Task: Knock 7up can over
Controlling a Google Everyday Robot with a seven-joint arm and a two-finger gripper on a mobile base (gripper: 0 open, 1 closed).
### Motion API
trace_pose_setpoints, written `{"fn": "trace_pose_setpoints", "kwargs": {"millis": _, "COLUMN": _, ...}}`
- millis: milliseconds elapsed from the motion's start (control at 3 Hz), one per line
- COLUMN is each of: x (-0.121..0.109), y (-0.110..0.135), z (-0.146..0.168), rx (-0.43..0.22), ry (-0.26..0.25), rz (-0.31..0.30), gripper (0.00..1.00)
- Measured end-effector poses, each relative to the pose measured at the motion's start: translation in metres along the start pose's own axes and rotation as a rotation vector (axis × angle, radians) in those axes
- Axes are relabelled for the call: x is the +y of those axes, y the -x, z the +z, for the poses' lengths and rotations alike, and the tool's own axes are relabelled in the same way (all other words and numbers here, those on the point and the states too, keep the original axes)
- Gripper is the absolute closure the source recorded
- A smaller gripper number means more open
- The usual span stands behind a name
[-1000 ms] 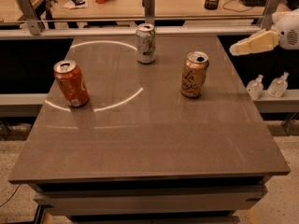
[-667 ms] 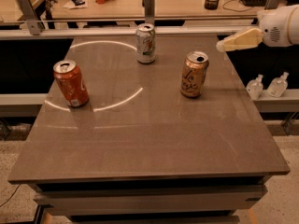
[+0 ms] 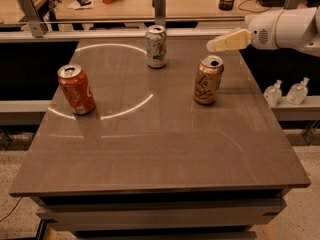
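The 7up can (image 3: 156, 46), silvery-white with green and small red markings, stands upright near the back edge of the brown table (image 3: 160, 149). My gripper (image 3: 215, 44) comes in from the right on a white arm, above the table's back right part. It hangs just above and behind the tan-gold La Croix can (image 3: 208, 79), and well to the right of the 7up can.
An orange-red can (image 3: 76, 88) stands upright at the table's left. Two small clear bottles (image 3: 286, 92) sit on a ledge to the right. A glass panel with metal posts (image 3: 159, 6) runs behind the table's back edge.
My gripper has moved left, from beyond the table's right edge to above the La Croix can. The three cans have not moved.
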State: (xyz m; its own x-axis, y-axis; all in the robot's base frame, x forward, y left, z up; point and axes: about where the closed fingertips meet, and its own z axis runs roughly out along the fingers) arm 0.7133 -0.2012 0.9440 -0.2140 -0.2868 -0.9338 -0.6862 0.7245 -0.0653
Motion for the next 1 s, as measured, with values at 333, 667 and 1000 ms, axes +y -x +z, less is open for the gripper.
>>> {"fn": "trace_pose_setpoints", "kwargs": {"millis": 333, "x": 0.018, "y": 0.001, "z": 0.032, "rx": -0.048, "ry": 0.09, "rz": 0.033, "gripper": 0.0}}
{"fn": "trace_pose_setpoints", "kwargs": {"millis": 667, "x": 0.033, "y": 0.006, "z": 0.063, "rx": -0.116, "ry": 0.177, "rz": 0.031, "gripper": 0.0}}
{"fn": "trace_pose_setpoints", "kwargs": {"millis": 1000, "x": 0.042, "y": 0.012, "z": 0.098, "rx": -0.177, "ry": 0.24, "rz": 0.0, "gripper": 0.0}}
